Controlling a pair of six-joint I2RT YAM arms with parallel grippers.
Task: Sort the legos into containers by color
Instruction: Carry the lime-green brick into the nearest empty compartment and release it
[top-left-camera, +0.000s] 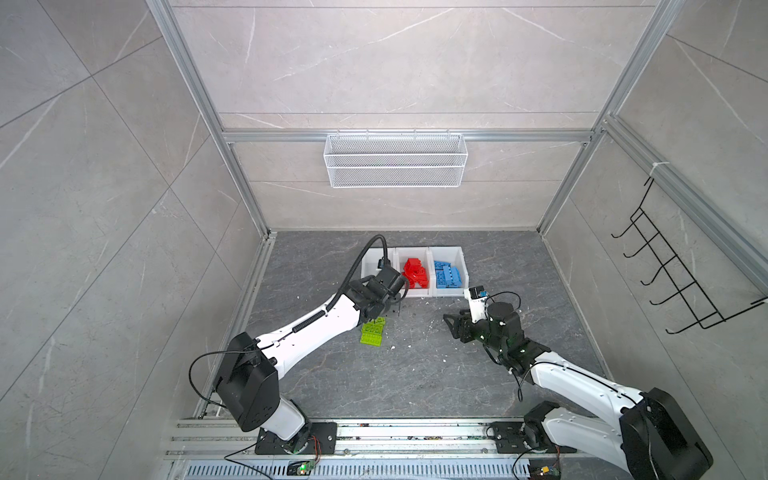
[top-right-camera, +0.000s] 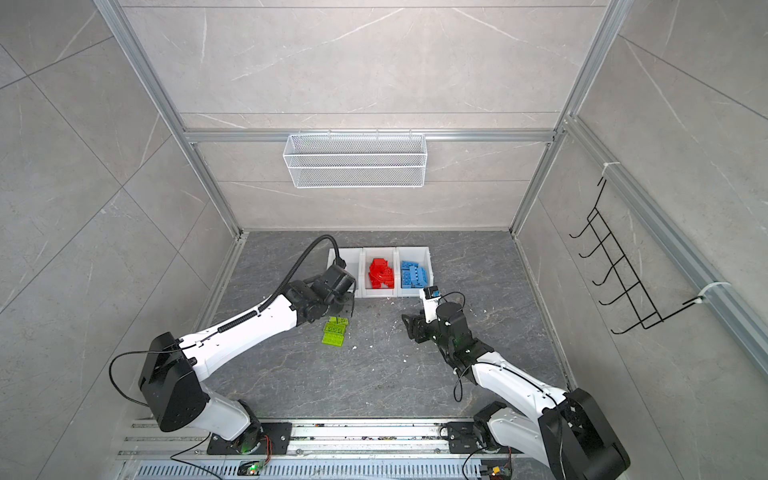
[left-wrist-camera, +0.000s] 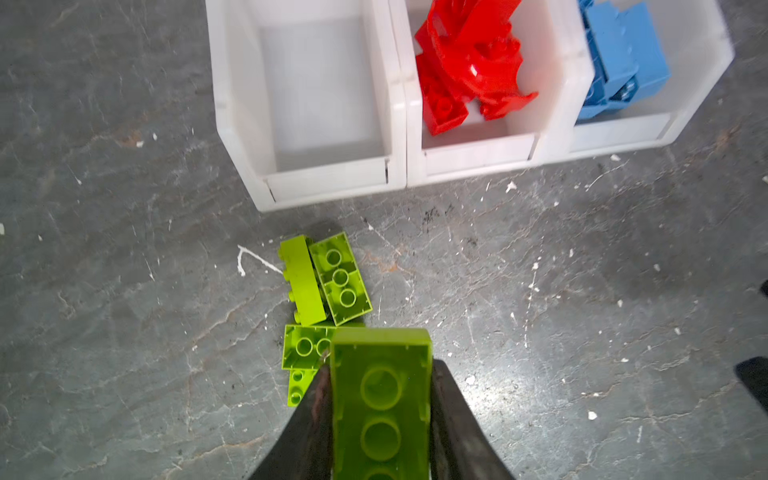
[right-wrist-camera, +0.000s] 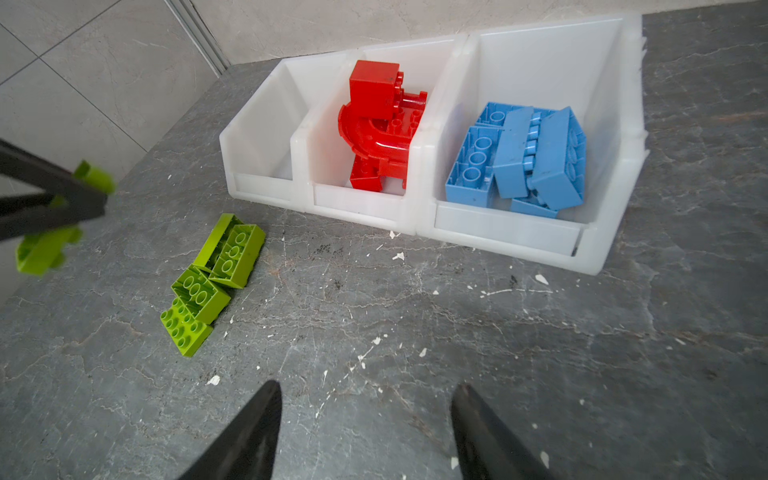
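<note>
In a top view, red legos (top-left-camera: 415, 272) and blue legos (top-left-camera: 448, 274) lie in two of the containers (top-left-camera: 446, 252), with green legos (top-left-camera: 372, 332) loose on the table (top-left-camera: 415, 374) before the third. The left wrist view has the left gripper (left-wrist-camera: 380, 368) clamped on one green brick (left-wrist-camera: 380, 399) (hollow side to camera). The right wrist view shows the right gripper (right-wrist-camera: 365, 395) half spread, empty.

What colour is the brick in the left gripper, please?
Lime green; the brick shows best in the left wrist view.
</note>
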